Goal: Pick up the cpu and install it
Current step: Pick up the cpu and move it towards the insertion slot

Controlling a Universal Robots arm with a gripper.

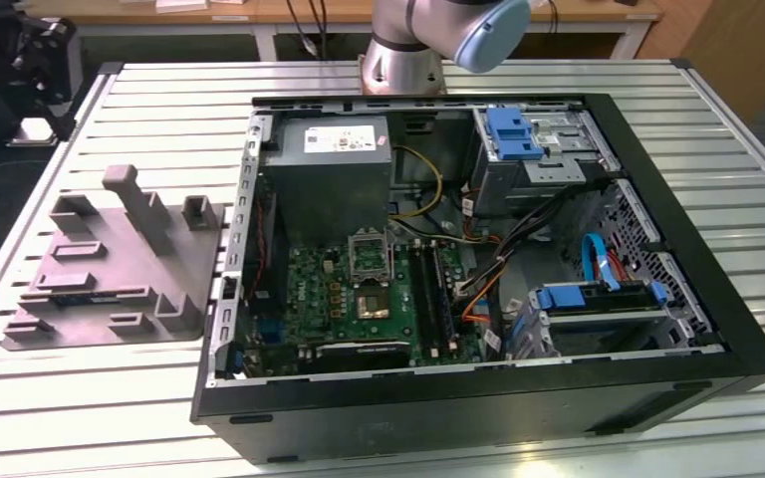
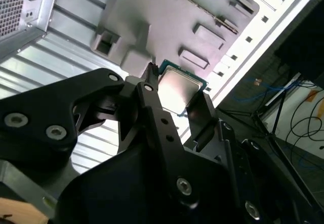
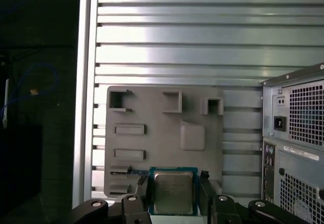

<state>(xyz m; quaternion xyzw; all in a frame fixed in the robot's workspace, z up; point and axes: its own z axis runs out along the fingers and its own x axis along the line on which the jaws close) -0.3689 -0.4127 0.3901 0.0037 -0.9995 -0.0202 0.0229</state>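
Evidently the pincer [image 3: 173, 179] is clamped on the cpu [image 3: 173, 194], held high over the grey holder block [image 3: 162, 133] on the desk [image 3: 177, 41], so pickup looks done and installing calls for squaring it to the socket [image 1: 372, 302] mid-frame in the exterior view.

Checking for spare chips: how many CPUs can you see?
1. The cpu is clamped in the end effector, seen against the grey fixture block in both wrist views. Others may be hidden inside the computer case.
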